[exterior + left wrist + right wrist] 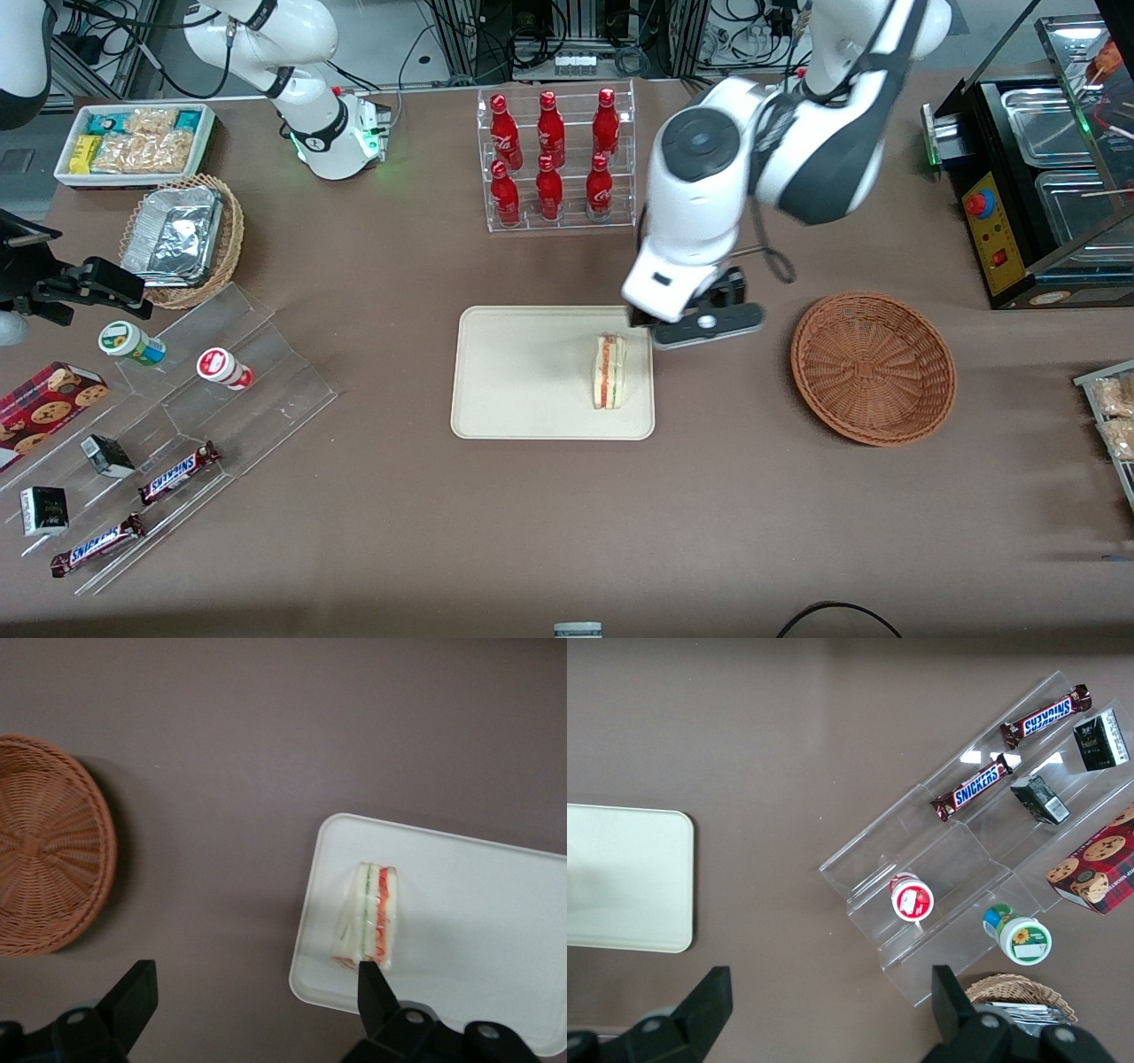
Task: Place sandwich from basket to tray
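Note:
The sandwich (609,370) stands on its edge on the cream tray (523,372), near the tray's short side that faces the basket. The red and green filling shows along its cut edge. The reddish-brown wicker basket (873,368) is empty and sits toward the working arm's end of the table. My left gripper (695,326) hovers above the tray's corner, a little farther from the front camera than the sandwich. In the left wrist view the gripper (255,992) is open wide and empty, with one fingertip (374,979) over the sandwich (368,917) on the tray (478,904). The basket (44,868) shows there too.
A clear rack of red bottles (558,159) stands farther from the front camera than the tray. A clear stepped stand (177,416) with snacks, a tan basket with a foil container (182,239) and a white snack bin (133,142) lie toward the parked arm's end. A black appliance (1036,177) stands at the working arm's end.

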